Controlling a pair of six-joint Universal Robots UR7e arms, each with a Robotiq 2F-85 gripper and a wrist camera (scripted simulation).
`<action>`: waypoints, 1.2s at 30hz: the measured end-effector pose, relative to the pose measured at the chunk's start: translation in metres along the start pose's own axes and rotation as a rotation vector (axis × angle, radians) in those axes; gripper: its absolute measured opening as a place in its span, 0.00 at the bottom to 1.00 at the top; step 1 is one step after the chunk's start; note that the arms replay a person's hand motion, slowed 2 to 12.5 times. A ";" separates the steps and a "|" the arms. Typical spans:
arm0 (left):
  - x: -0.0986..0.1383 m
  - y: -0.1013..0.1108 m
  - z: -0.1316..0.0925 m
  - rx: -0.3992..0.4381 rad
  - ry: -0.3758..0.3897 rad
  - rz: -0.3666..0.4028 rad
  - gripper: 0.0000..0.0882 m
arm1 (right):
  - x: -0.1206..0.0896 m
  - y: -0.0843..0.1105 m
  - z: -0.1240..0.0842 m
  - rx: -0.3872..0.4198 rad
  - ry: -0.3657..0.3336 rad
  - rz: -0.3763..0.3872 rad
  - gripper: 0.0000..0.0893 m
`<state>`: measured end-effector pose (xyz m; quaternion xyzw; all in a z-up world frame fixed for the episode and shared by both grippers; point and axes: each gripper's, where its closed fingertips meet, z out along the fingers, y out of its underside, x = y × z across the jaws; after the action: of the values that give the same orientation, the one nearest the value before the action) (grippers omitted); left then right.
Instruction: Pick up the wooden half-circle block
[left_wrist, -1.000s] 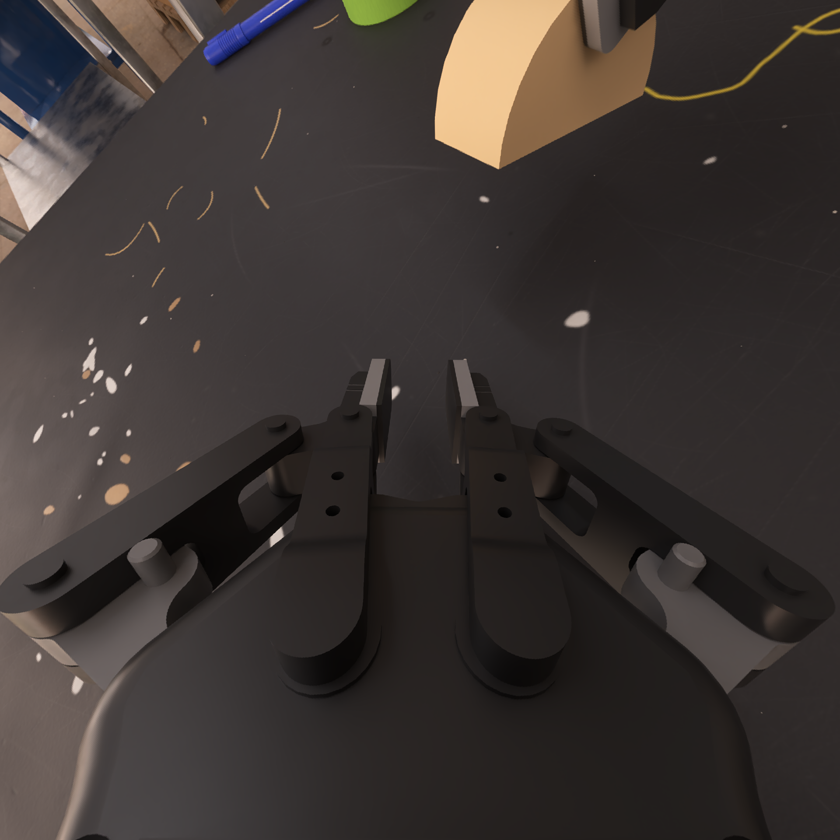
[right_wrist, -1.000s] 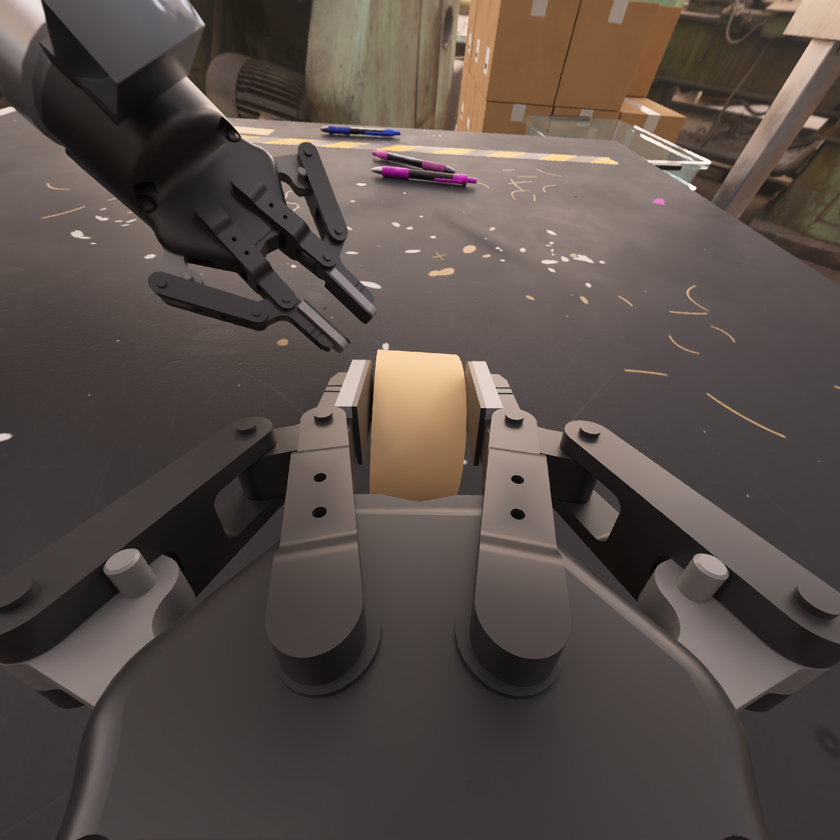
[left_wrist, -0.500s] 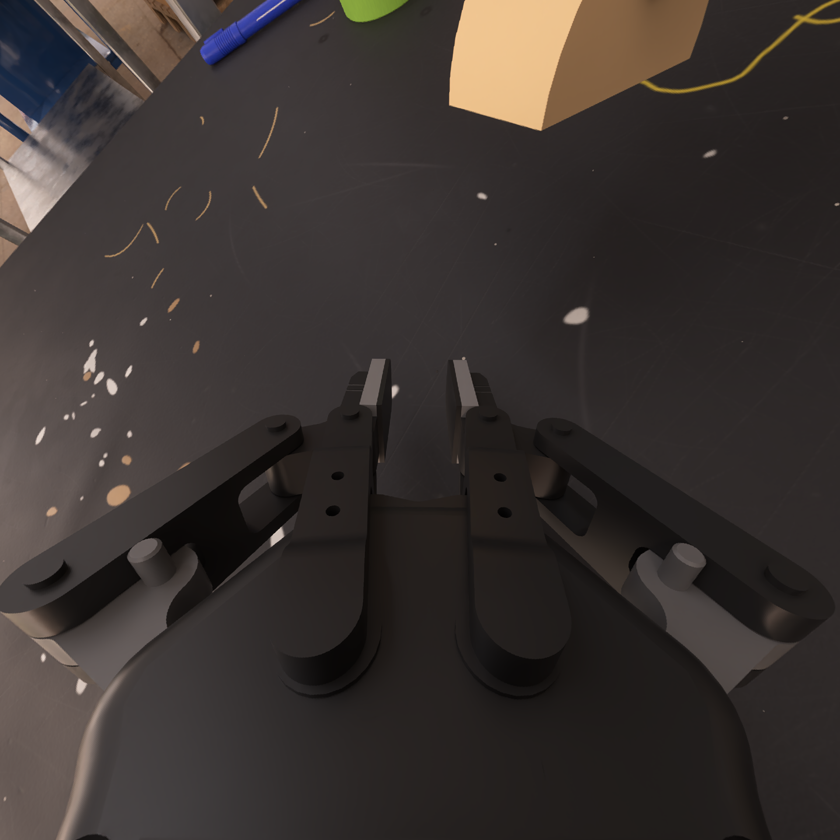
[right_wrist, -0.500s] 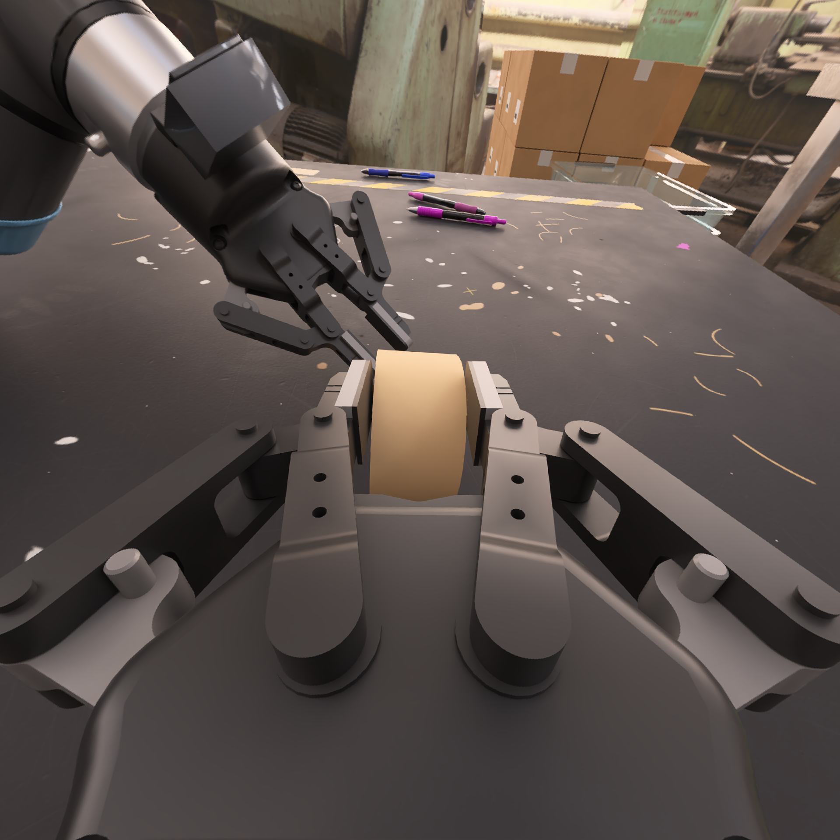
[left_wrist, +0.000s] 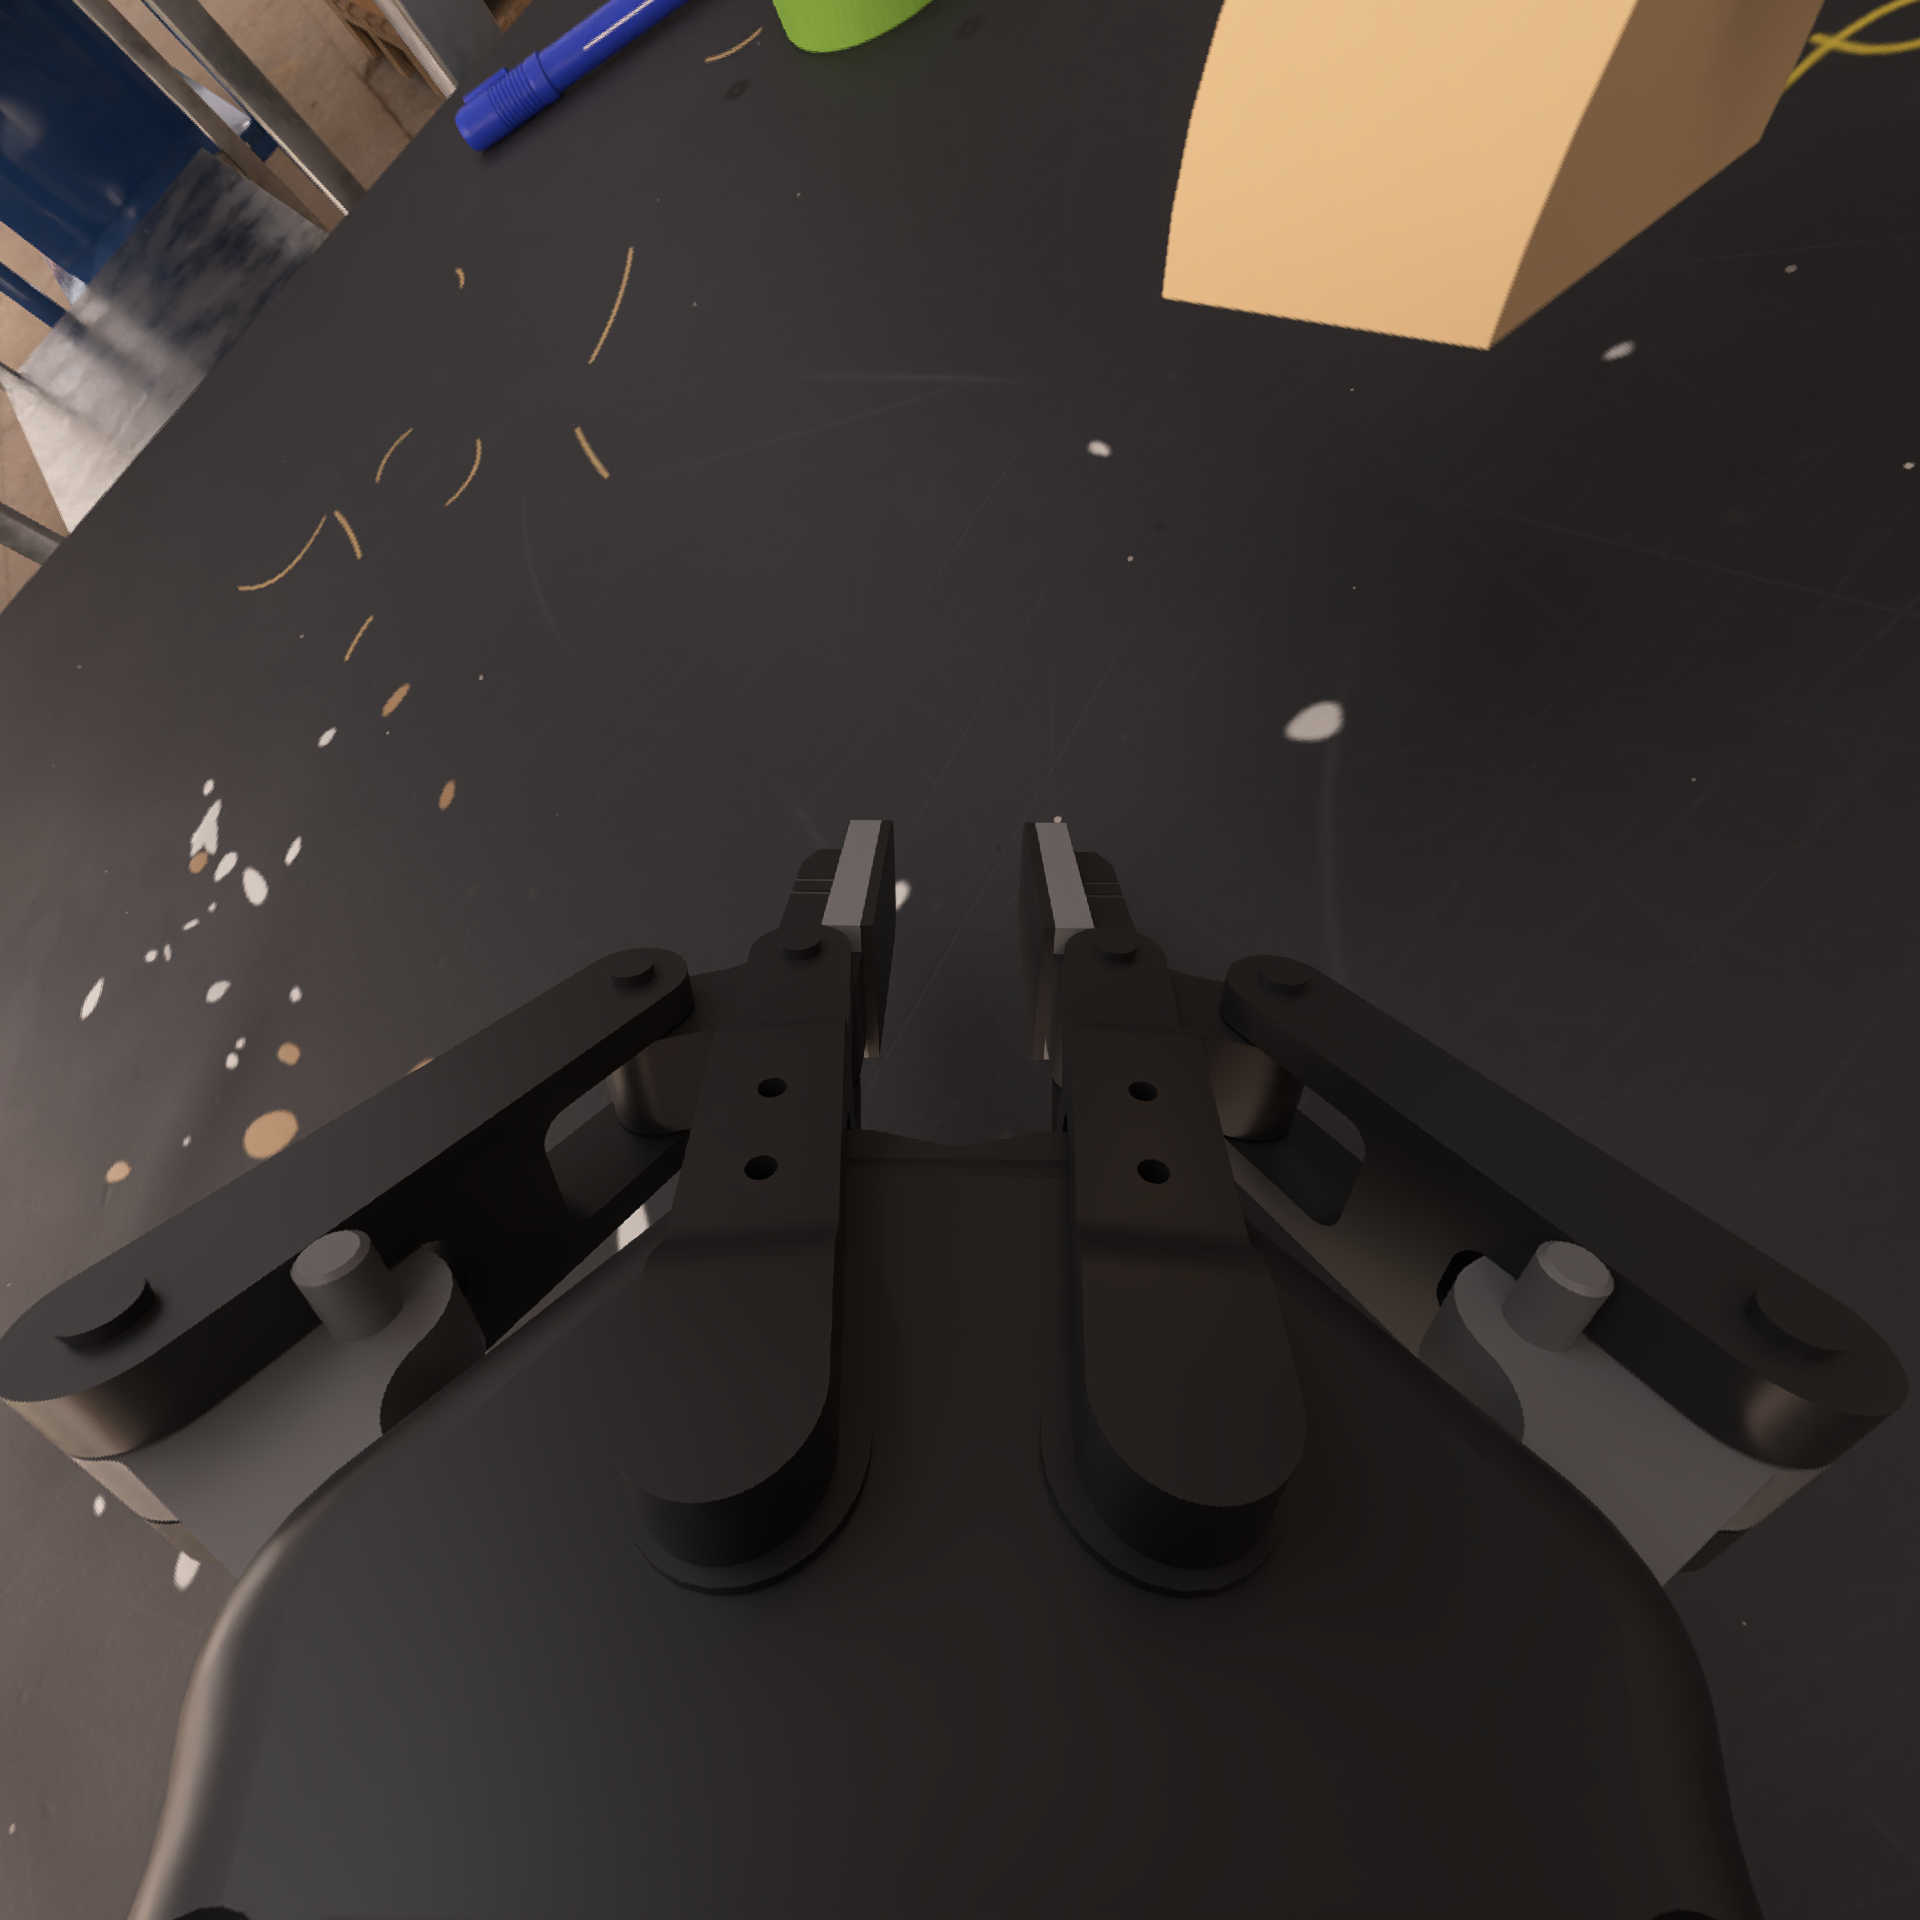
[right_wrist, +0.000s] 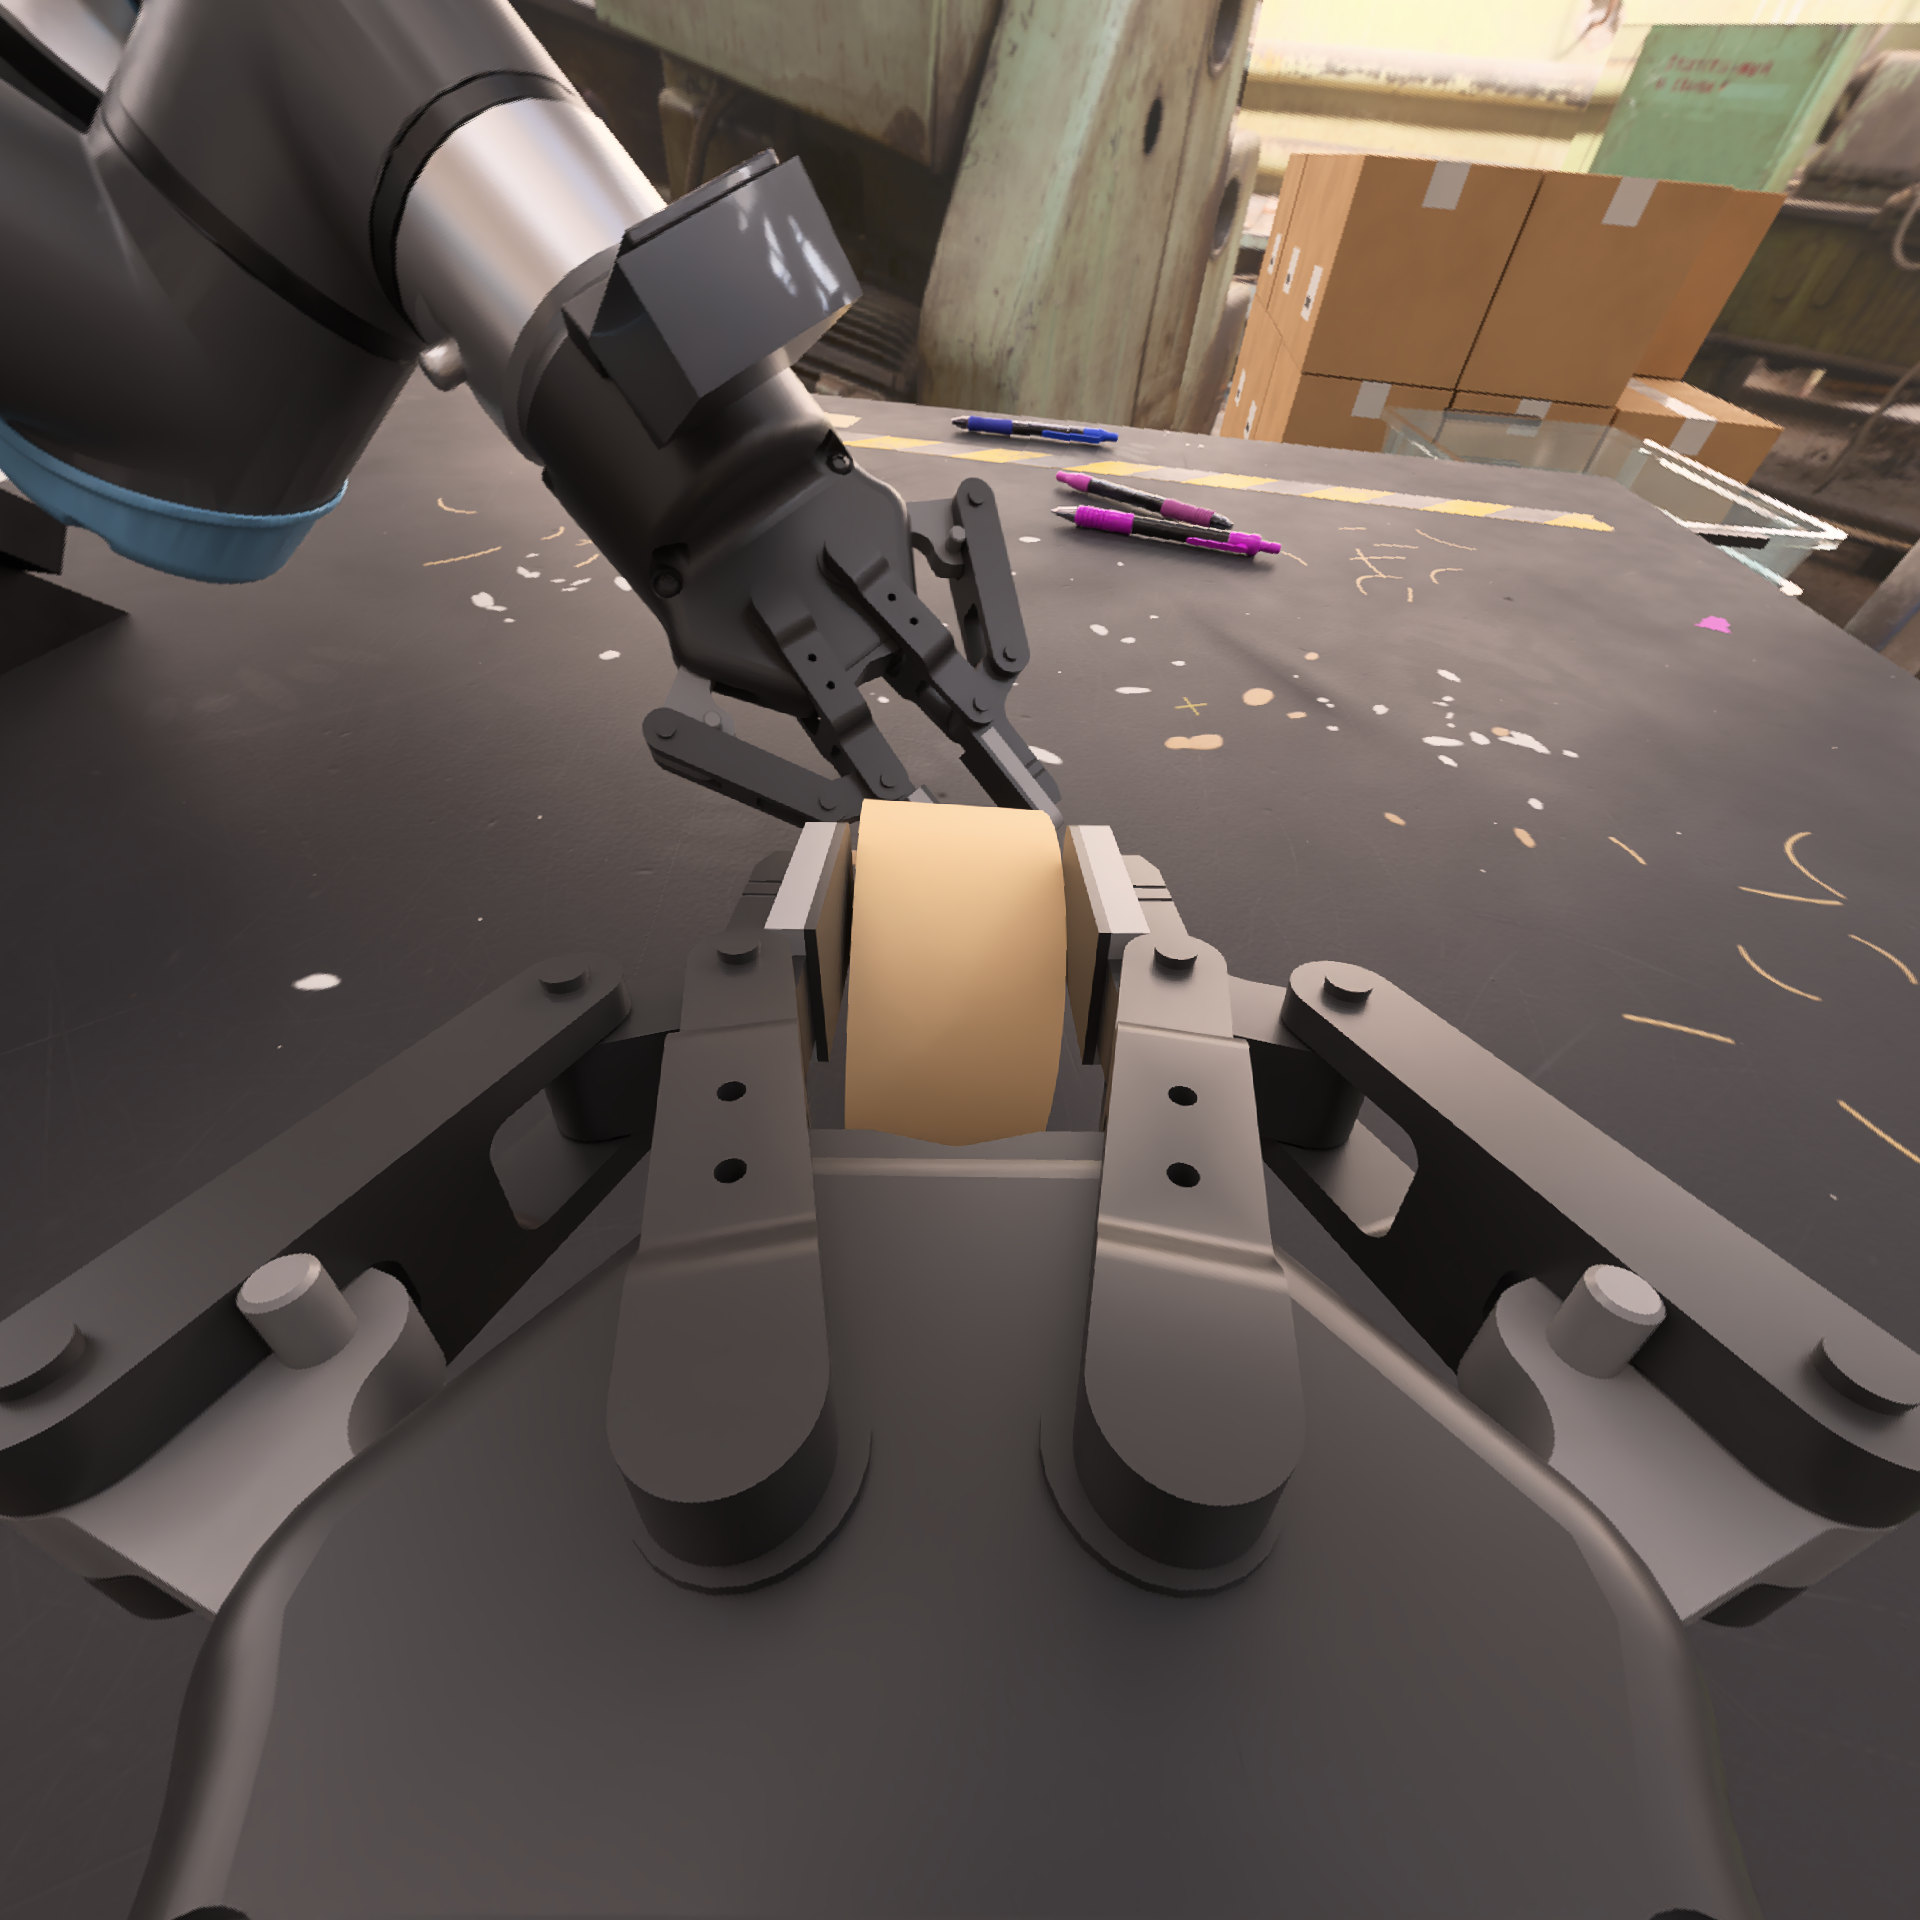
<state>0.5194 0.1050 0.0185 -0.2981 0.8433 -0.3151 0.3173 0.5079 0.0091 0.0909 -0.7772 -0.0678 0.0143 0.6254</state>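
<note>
The wooden half-circle block (right_wrist: 956, 977) is tan, held off the dark table with its curved face toward the right wrist camera. My right gripper (right_wrist: 956, 862) is shut on its two flat sides. In the left wrist view the block (left_wrist: 1403, 156) hangs in the air at the top right, above and ahead of my left gripper (left_wrist: 956, 862). My left gripper is empty, its fingers a narrow gap apart, low over the table. It also shows in the right wrist view (right_wrist: 935, 727), just behind the block.
A blue marker (left_wrist: 561, 73), a green object (left_wrist: 842, 16) and a yellow cable (left_wrist: 1860, 31) lie at the far side of the dark table (left_wrist: 935, 571). Purple pens (right_wrist: 1164, 514), a blue pen (right_wrist: 1034, 428) and a clear bin (right_wrist: 1621, 468) lie beyond the left arm.
My right gripper has risen with the block in it. In the left wrist view the block has moved up, to the right and nearer. My left gripper has stayed in place.
</note>
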 end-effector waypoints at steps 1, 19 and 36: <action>0.000 0.000 0.000 0.000 0.000 0.000 0.25 | -0.001 0.000 0.001 -0.003 -0.005 -0.005 0.40; 0.000 0.000 0.000 0.001 0.002 0.001 0.25 | -0.010 0.007 0.005 -0.045 -0.033 -0.050 0.40; 0.000 0.000 0.000 0.001 0.002 0.001 0.25 | -0.016 0.003 0.003 -0.029 -0.074 -0.030 0.40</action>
<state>0.5193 0.1048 0.0184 -0.2970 0.8438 -0.3156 0.3166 0.4920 0.0094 0.0859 -0.7840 -0.1027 0.0328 0.6114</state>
